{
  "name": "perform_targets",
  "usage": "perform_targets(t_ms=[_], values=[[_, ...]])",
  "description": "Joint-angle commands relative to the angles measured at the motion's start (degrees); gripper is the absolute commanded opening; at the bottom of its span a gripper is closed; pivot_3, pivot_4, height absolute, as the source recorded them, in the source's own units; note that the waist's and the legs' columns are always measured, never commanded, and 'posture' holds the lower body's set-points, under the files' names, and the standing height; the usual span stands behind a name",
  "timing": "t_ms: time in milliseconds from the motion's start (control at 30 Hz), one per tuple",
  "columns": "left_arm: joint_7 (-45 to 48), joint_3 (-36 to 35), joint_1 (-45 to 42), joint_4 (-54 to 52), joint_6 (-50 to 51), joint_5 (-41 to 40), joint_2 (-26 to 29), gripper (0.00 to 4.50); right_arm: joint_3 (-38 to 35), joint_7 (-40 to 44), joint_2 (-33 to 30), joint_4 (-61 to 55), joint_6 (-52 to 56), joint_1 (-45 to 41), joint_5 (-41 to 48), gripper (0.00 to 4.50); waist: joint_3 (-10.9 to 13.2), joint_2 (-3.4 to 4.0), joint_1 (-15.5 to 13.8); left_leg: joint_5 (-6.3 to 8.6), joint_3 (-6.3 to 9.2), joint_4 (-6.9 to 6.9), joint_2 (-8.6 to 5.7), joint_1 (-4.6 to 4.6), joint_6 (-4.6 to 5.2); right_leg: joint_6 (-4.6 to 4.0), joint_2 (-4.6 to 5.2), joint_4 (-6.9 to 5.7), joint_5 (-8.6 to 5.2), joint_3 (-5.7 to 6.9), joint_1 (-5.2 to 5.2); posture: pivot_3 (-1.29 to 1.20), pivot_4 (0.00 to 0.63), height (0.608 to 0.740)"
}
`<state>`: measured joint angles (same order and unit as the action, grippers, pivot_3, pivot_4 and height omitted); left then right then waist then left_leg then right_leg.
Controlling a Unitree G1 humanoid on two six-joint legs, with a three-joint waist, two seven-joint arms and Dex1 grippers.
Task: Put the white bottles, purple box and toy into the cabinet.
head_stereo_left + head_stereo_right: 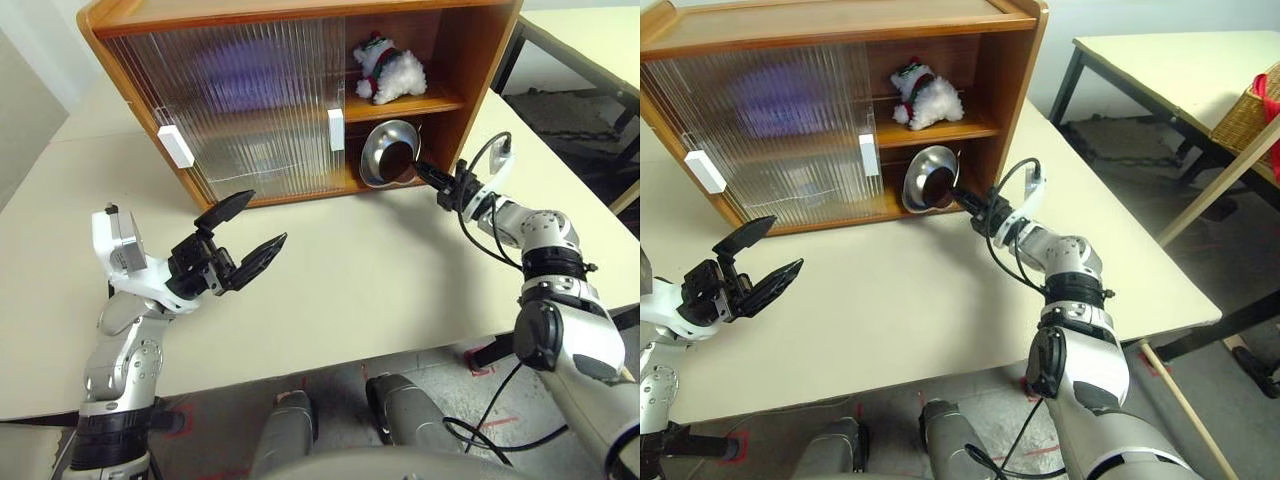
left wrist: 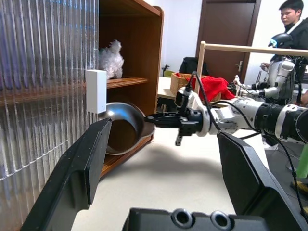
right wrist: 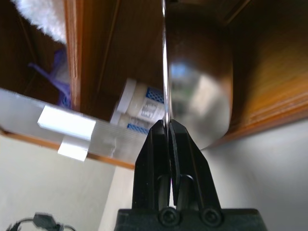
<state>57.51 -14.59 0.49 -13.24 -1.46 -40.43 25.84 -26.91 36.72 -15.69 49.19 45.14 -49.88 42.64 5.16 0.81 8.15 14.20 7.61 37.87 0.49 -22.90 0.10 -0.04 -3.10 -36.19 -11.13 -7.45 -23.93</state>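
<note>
The orange-brown cabinet point(image 1: 300, 14) stands at the back of the table, its right side open. On the upper shelf there sits the toy point(image 1: 392, 70). Behind the ribbed door the purple box point(image 1: 250, 65) is a lavender blur. The white bottles point(image 3: 142, 103) stand on the bottom shelf behind the door's edge. My right gripper point(image 1: 425, 172) is shut on the rim of a shiny steel bowl point(image 1: 385, 155), which stands on edge in the lower right opening. Over the table in front of the doors, my left gripper point(image 1: 262, 220) is open and holds nothing.
Both sliding doors cover the cabinet's left and middle, with white block handles point(image 1: 175, 146) point(image 1: 336, 128). The cream table point(image 1: 350, 290) runs wide in front. To the right are a second table point(image 1: 1160, 60) and a wicker basket point(image 1: 1250, 115). A person point(image 2: 291, 19) stands far behind.
</note>
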Motion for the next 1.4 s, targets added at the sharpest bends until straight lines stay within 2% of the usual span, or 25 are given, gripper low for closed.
perform_targets(t_ms=[33,233,633,667,800,1033,1200,1400], values=[[0.1,0.2,-0.1,0.1,0.2,0.4,0.4,4.5,-1.2,-2.3,1.9,4.3,-5.3,-2.7,-1.2,0.03,0.0,0.0,0.1,0.0,-0.01,0.0,0.01,-0.01,0.0,-0.06,0.0,0.0,0.04,0.0,-0.02,-0.18,0.094,0.74],[-0.2,0.2,-0.1,-0.1,0.2,0.5,0.2,4.5,-2.7,-4.8,2.8,10.4,-12.3,-5.4,-1.8,0.03,0.0,0.0,-0.3,0.0,0.01,-0.03,0.03,-0.08,0.0,-0.2,0.01,0.0,0.1,0.01,-0.08,-0.17,0.093,0.74],[-0.8,0.5,-0.1,-0.6,0.3,0.6,0.1,4.5,-2.9,-5.1,3.7,15.3,-17.5,-7.7,-2.8,0.03,0.0,0.0,-0.3,0.01,0.0,-0.04,0.09,-0.13,-0.01,-0.3,0.01,0.01,0.16,0.02,-0.14,-0.17,0.096,0.74],[-0.8,0.5,-0.1,-0.6,0.3,0.6,0.1,4.5,-2.9,-5.0,3.7,15.4,-17.7,-7.8,-3.0,0.5,0.0,0.0,-0.3,0.01,0.0,-0.04,0.09,-0.13,-0.01,-0.3,0.01,0.01,0.16,0.02,-0.14,-0.17,0.096,0.74],[-0.9,0.5,-0.1,-0.6,0.4,0.5,0.1,4.5,-3.3,-4.4,3.9,15.6,-18.4,-8.0,-3.4,1.77,0.0,0.0,-0.3,0.01,0.0,-0.04,0.1,-0.13,-0.01,-0.3,0.01,0.01,0.16,0.02,-0.14,-0.17,0.099,0.74],[-0.8,0.5,-0.2,-0.5,0.4,0.5,0.2,4.5,-3.1,-3.7,4.5,15.5,-19.1,-8.0,-4.0,4.46,0.0,0.0,-0.3,0.01,0.0,-0.04,0.11,-0.14,-0.01,-0.32,0.01,0.01,0.16,0.02,-0.15,-0.17,0.1,0.74],[-1.2,0.4,0.3,-0.9,0.6,0.5,0.3,4.5,0.2,-0.2,3.1,12.6,-15.9,-6.4,-6.3,4.49,0.0,0.0,-0.3,0.01,0.0,-0.04,0.11,-0.14,-0.01,-0.32,0.01,0.01,0.16,0.02,-0.16,-0.16,0.101,0.74],[-3.2,-0.2,0.5,-1.2,2.1,-0.1,0.0,4.5,5.2,5.6,-0.5,3.6,-11.2,-1.0,-9.0,4.49,0.0,0.0,-0.5,0.01,0.0,-0.04,0.1,-0.19,-0.02,-0.34,0.03,0.04,0.14,0.05,-0.16,-0.16,0.1,0.74]])
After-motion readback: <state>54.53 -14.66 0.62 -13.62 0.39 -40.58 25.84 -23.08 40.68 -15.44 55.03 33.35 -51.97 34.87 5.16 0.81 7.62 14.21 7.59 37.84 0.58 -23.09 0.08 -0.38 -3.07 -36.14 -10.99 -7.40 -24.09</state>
